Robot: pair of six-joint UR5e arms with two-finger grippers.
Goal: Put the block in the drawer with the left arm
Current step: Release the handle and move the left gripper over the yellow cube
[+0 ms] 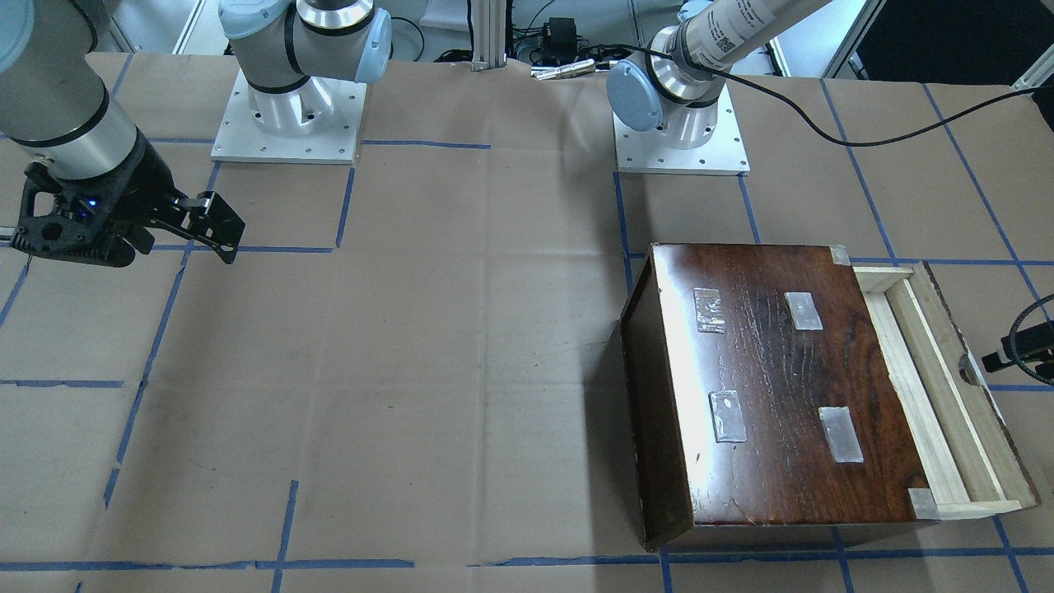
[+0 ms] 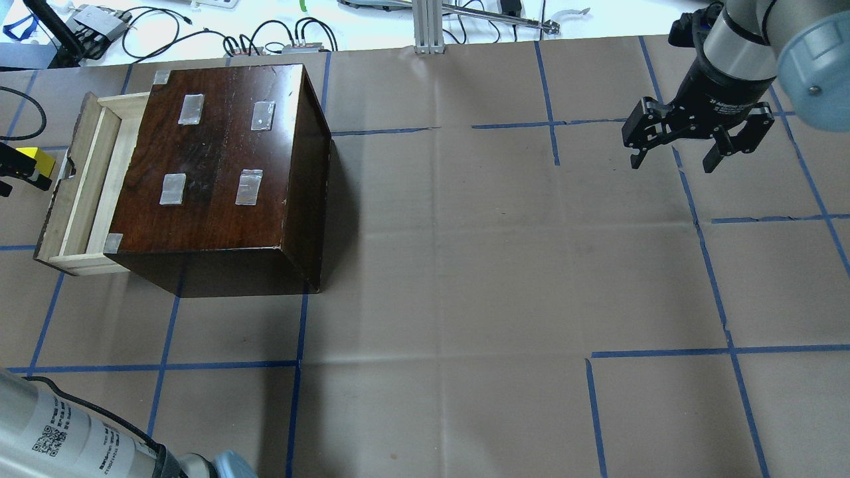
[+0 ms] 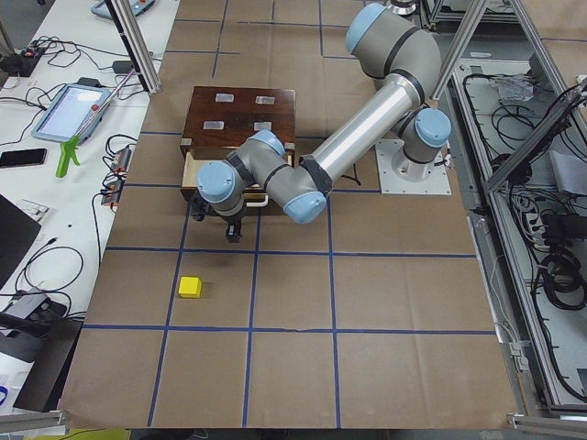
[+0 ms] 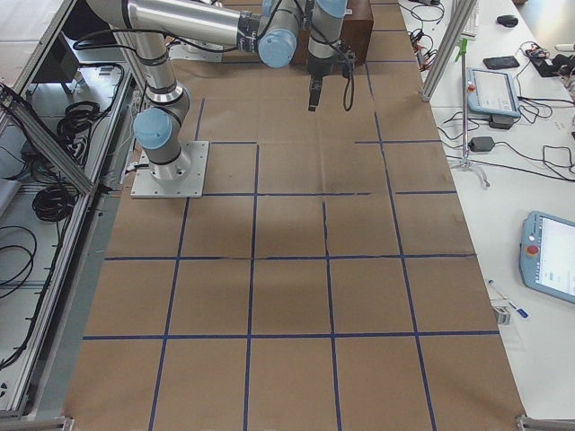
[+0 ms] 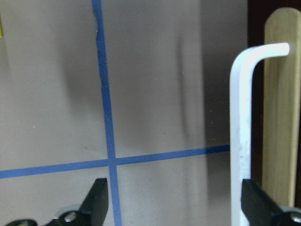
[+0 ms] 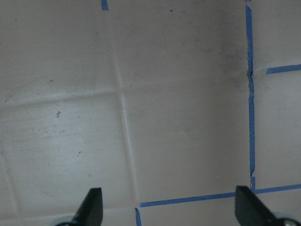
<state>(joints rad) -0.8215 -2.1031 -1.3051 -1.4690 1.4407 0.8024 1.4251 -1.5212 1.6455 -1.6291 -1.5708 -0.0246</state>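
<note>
The yellow block (image 3: 190,287) lies on the paper-covered table, out in front of the drawer; it also shows at the overhead view's left edge (image 2: 36,161). The pale wood drawer (image 2: 83,189) stands pulled out of the dark-brown box (image 2: 219,166). My left gripper (image 3: 218,225) hangs low just in front of the drawer's front, between drawer and block. In the left wrist view it (image 5: 174,205) is open and empty, with the metal pull (image 5: 240,132) just inside one finger. My right gripper (image 2: 674,162) is open and empty, far from the box.
The box (image 1: 782,387) with tape patches sits on the robot's left half of the table, drawer (image 1: 930,395) facing the table's end. Both arm bases (image 1: 288,115) stand at the robot's edge. Cables and a tablet lie beyond the table's long sides.
</note>
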